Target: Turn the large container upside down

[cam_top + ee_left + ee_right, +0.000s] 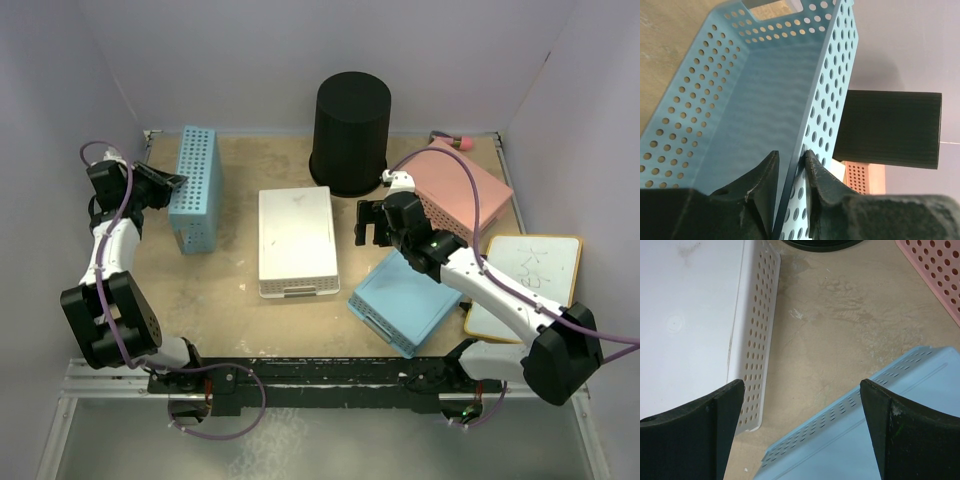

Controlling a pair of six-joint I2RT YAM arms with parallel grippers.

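Your right claw (800, 386) gapes wide, idle over the table; your left claw (791, 156) pinches a blue basket (740, 90).

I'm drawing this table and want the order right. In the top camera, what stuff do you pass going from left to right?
Light-blue basket standing on edge → white basket → black bin → pink basket → whiteboard.

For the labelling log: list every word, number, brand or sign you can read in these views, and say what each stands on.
Whiteboard: handwritten marker scribble, too small and blurred to read.
Black bin: no text visible.
Nothing else in any of the three views shows readable words, numbers or brands.
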